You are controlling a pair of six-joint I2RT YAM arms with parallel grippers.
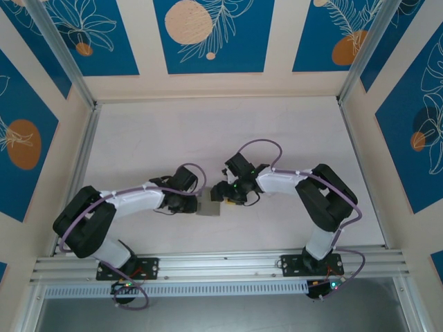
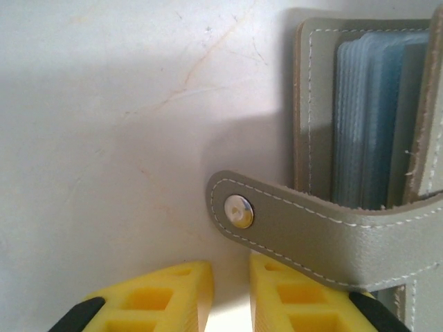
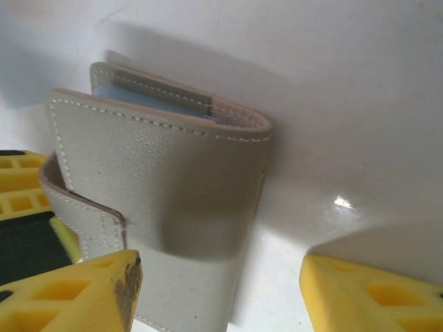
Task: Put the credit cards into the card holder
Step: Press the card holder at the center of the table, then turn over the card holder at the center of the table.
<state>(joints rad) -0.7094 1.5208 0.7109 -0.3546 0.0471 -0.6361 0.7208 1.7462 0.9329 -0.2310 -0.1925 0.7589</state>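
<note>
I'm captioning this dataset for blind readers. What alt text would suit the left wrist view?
A grey card holder lies on a white table at the right, slightly open so its pale blue sleeves show, its strap with a metal snap reaching left. The left gripper shows at the bottom edge, its yellow fingers narrowly parted with nothing between them.
</note>
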